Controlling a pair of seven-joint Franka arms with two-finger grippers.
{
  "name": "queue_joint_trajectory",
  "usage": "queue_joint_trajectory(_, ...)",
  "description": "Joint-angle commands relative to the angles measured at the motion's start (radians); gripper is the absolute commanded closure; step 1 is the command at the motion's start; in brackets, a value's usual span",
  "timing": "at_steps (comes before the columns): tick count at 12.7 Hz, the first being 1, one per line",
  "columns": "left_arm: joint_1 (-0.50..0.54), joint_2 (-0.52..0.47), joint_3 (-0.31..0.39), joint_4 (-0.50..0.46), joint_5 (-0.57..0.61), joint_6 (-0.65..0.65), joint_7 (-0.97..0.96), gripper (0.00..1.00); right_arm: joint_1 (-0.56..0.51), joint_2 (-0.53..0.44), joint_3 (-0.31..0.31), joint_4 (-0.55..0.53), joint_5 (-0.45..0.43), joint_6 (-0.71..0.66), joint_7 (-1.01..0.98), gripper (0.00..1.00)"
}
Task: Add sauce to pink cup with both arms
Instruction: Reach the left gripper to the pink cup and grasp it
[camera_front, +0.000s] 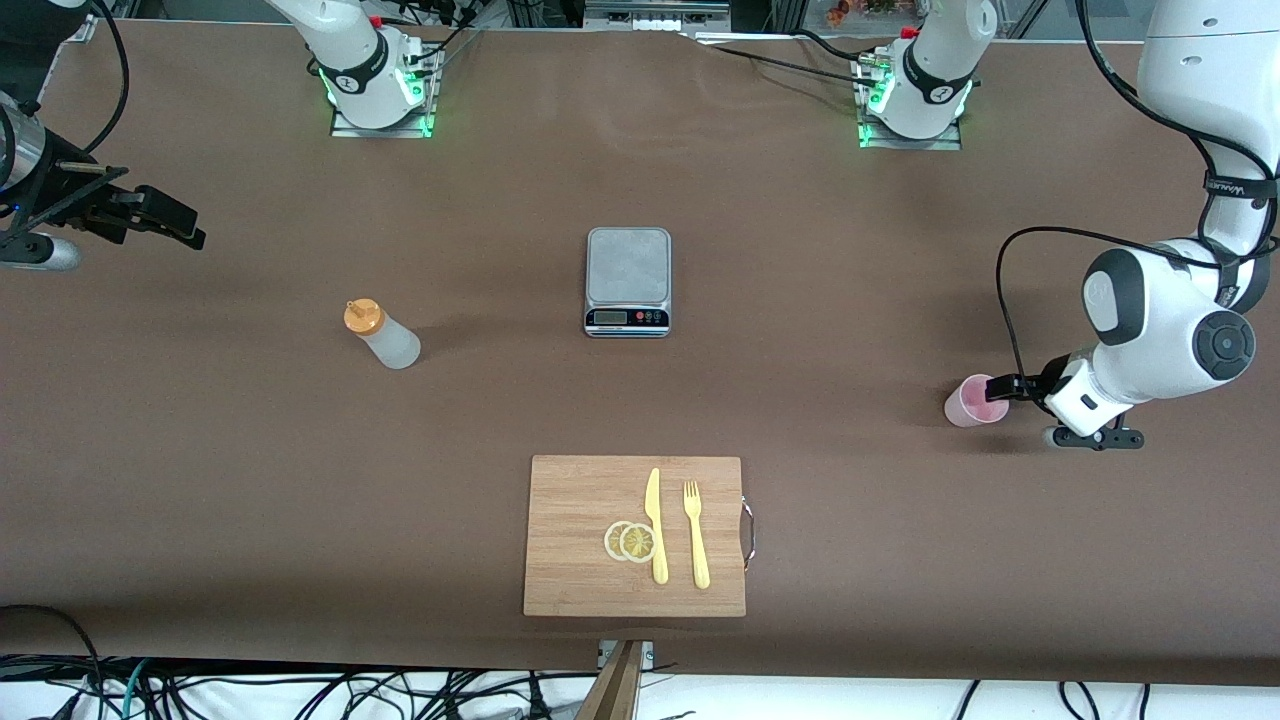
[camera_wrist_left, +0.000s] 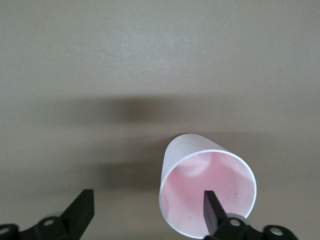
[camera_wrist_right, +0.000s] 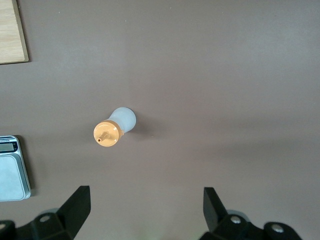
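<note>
Two arms work at the brown table (camera_front: 200, 450). Read the front view as a dial with the grey scale (camera_front: 628, 280) at its centre.

The pink cup (camera_front: 972, 402) stands on the table between 3 and 4 o'clock, toward the left arm's end and nearer the front camera than the scale. The left arm (camera_front: 1165, 330) reaches down to it. Its jaws are released and spread wide: one finger (camera_wrist_left: 212, 207) dips inside the cup's (camera_wrist_left: 220, 185) rim, while the other sits outside, well apart from the cup's wall. Nothing is clamped.

The sauce (camera_front: 385, 338) stands at about 9 o'clock, toward the right arm's end, orange cap up, with nothing touching it. The right arm (camera_front: 350, 60) waits, its jaws between 9 and 10 o'clock, up over bare table and well apart from the bottle. They are released and grasp nothing. Its wrist view looks down on the sauce (camera_wrist_right: 117, 127) between the spread fingers (camera_wrist_right: 77, 205), with a corner of the scale (camera_wrist_right: 12, 170) at the edge.

At 6 o'clock lies a wooden cutting board (camera_front: 580, 540). On it are two lemon slices (camera_front: 630, 541), overlapping, with a yellow knife (camera_front: 655, 525) just beside them and a yellow fork (camera_front: 695, 535) next to the knife.
</note>
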Motion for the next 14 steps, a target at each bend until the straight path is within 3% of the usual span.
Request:
queue_joint_trajectory(1, -0.007, -0.01, 0.001, -0.018, 0.014, 0.018, 0.002, 0.28, 0.0, 0.005, -0.001, 0.02, -0.001, -0.016, -0.002, 0.0)
queue_joint_trajectory(3, -0.008, -0.008, 0.001, -0.018, 0.014, 0.017, -0.001, 0.77, 0.0, 0.005, -0.001, 0.019, 0.002, -0.017, -0.003, 0.0)
queue_joint_trajectory(4, -0.01, -0.008, 0.001, -0.018, 0.014, 0.017, -0.001, 0.93, 0.0, 0.005, -0.001, 0.019, 0.002, -0.017, 0.001, 0.0)
queue_joint_trajectory(5, -0.01, -0.008, 0.0, -0.018, 0.014, 0.017, -0.01, 1.0, 0.0, 0.005, -0.001, 0.02, 0.002, -0.017, -0.003, 0.0)
queue_joint_trajectory(11, -0.019, -0.021, -0.003, 0.005, 0.005, -0.009, -0.016, 1.0, 0.001, 0.005, 0.0, 0.02, 0.004, -0.017, -0.002, 0.0)
queue_joint_trajectory(14, -0.103, -0.054, -0.014, 0.087, 0.003, -0.184, -0.111, 1.0, 0.0, 0.005, -0.001, 0.02, 0.004, -0.017, -0.003, 0.0)
